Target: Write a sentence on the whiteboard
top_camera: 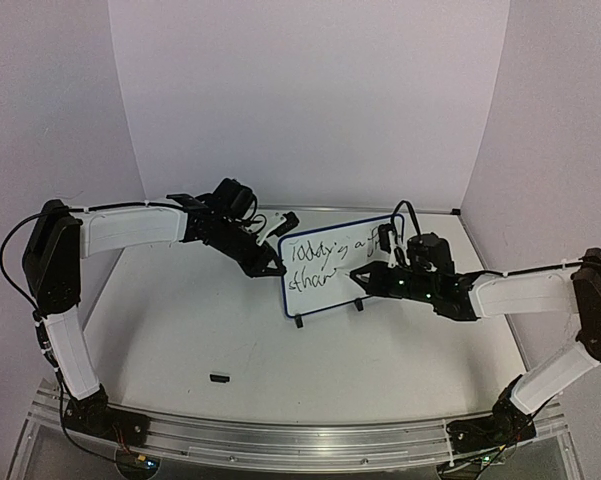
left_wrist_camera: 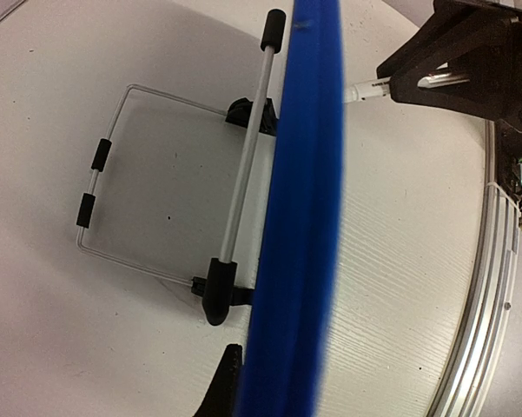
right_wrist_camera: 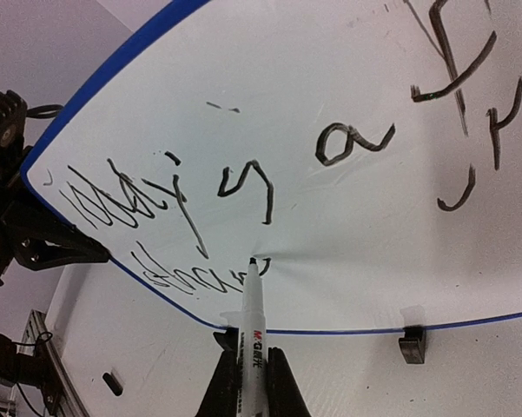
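The whiteboard (top_camera: 332, 262) stands upright at mid-table on black feet (right_wrist_camera: 412, 345). Its blue rim (left_wrist_camera: 300, 217) fills the middle of the left wrist view. My left gripper (top_camera: 273, 263) (left_wrist_camera: 278, 387) is shut on the board's left edge; one dark finger (left_wrist_camera: 219, 387) shows and the other is hidden behind the rim. My right gripper (top_camera: 364, 275) (right_wrist_camera: 252, 387) is shut on a white marker pen (right_wrist_camera: 252, 334). The pen's black tip touches the board at the end of the lower line. The sentence (right_wrist_camera: 269, 174) runs in two lines of black script.
A small black pen cap (top_camera: 219, 378) (right_wrist_camera: 113, 382) lies on the table toward the front. A wire stand (left_wrist_camera: 156, 174) lies behind the board. An aluminium rail (top_camera: 280, 430) runs along the near edge. White walls enclose the back and sides.
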Controlling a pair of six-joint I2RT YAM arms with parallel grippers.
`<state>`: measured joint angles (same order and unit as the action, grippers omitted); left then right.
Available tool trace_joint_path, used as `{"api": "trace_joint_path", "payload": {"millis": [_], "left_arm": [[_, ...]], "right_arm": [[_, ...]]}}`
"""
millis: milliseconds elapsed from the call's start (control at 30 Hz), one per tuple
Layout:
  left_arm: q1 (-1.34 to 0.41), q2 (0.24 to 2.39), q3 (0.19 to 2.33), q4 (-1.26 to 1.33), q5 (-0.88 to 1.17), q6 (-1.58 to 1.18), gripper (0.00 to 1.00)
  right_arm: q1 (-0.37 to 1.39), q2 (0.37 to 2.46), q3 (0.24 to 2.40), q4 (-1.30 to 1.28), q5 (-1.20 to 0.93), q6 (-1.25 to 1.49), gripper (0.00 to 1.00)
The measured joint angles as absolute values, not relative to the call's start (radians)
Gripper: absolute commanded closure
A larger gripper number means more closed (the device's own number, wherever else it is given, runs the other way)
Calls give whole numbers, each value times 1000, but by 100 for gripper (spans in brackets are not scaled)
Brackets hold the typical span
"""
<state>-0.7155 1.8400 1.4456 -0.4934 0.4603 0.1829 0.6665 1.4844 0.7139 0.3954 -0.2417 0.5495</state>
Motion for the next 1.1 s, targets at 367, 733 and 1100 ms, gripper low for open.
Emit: {"api": "trace_joint_path", "payload": {"millis": [367, 733, 1100], "left_arm": [[-715, 1840, 1446, -494, 460, 183, 100], [-715, 1840, 1446, -495, 459, 183, 100], [-715, 1840, 1446, -495, 458, 183, 100]], "right_arm": [[655, 1513, 719, 402, -272, 546, 100], [655, 1545, 718, 403, -291, 551, 100], [655, 1548, 718, 399, -291, 554, 100]]}}
